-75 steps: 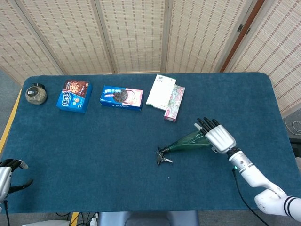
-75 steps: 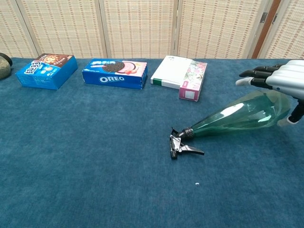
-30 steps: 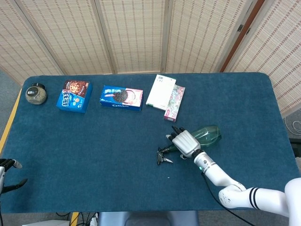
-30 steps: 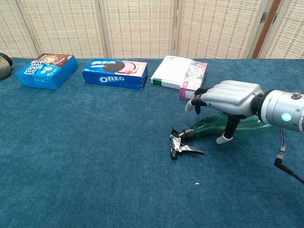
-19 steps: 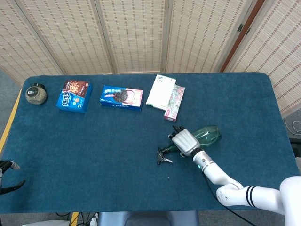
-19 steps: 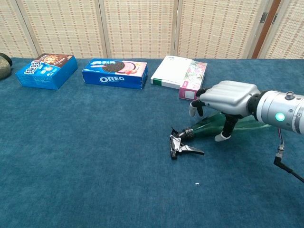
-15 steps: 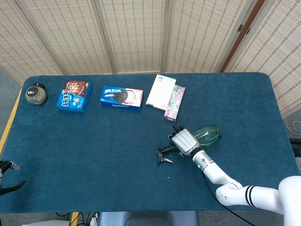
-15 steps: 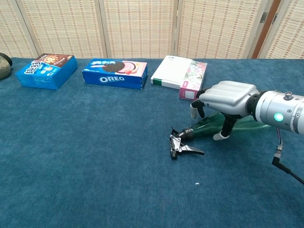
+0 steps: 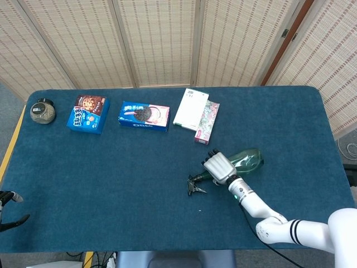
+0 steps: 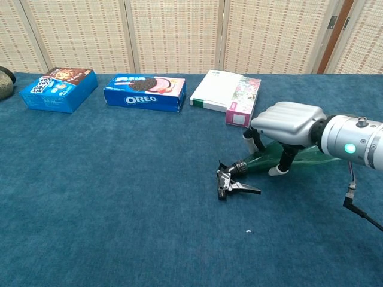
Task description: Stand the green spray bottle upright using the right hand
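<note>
The green spray bottle (image 9: 249, 160) lies on its side on the blue table, its body (image 10: 312, 153) pointing right and its black trigger head (image 10: 234, 184) pointing left. My right hand (image 9: 217, 167) is clamped over the bottle's narrow part just behind the neck. In the chest view the right hand (image 10: 288, 125) has its fingers curled down the far side and its thumb on the near side, gripping the bottle. My left hand (image 9: 8, 210) shows only at the bottom left edge of the head view, fingers apart and holding nothing.
Along the far side stand a white and floral box (image 9: 196, 114), an Oreo box (image 9: 145, 116), a blue cookie box (image 9: 88, 114) and a round jar (image 9: 42, 111). The floral box (image 10: 242, 101) is close behind my right hand.
My right hand has come from the bottle's base to its neck and closed around it. In the last half second the trigger head slid slightly right.
</note>
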You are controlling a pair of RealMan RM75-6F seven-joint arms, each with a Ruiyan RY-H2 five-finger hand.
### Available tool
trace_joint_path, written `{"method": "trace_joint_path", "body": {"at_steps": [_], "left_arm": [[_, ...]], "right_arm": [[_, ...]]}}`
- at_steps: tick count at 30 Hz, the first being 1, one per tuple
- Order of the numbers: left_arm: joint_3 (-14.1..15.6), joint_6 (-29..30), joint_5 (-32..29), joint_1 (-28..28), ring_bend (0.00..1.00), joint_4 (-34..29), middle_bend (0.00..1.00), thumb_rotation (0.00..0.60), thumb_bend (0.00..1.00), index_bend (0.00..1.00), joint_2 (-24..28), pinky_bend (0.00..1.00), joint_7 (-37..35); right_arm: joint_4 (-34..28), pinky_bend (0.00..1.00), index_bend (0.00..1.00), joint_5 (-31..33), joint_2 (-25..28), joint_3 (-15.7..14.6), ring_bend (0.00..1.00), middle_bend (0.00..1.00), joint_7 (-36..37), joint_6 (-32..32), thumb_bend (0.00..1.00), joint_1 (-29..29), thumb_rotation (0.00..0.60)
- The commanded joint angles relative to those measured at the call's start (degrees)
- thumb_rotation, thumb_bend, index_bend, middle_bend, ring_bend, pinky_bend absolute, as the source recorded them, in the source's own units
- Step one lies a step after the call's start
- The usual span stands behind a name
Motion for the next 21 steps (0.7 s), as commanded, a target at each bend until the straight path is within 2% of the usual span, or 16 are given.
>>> {"method": "trace_joint_path", "body": {"at_steps": [1, 11, 15, 21], "left_arm": [[-0.03, -0.09, -0.05, -0.02, 0.36, 0.01, 0.47, 0.6, 0.0, 0.48, 0.02, 0.39, 0.0], [-0.06, -0.25, 0.32, -0.29, 0.36, -0.6, 0.47, 0.6, 0.0, 0.48, -0.01, 0.39, 0.8], [-0.09, -0.4, 0.61, -0.58, 0.36, -1.23, 0.47, 0.6, 0.0, 0.48, 0.08, 0.39, 1.43], [-0.22, -0.88, 0.86, -1.17, 0.36, -2.14, 0.47, 0.6, 0.0, 0.48, 0.16, 0.39, 2.43]], "right_arm": [[-1.08, 0.25, 0.5, -1.22, 0.8, 0.42, 0.29, 0.63, 2.76, 1.25, 0.15, -0.76, 0.6], [-5.1, 0.27, 0.5, -8.65, 5.09, 1.49, 0.32, 0.65, 17.53, 8.74, 0.18, -5.62, 0.6], [-6.1, 0.27, 0.5, -11.58, 6.21, 1.85, 0.32, 0.65, 26.28, 12.88, 0.18, -8.6, 0.6], [-4.43, 0.27, 0.5, -15.78, 5.83, 1.93, 0.32, 0.65, 39.53, 19.58, 0.18, -13.1, 0.6]]}}
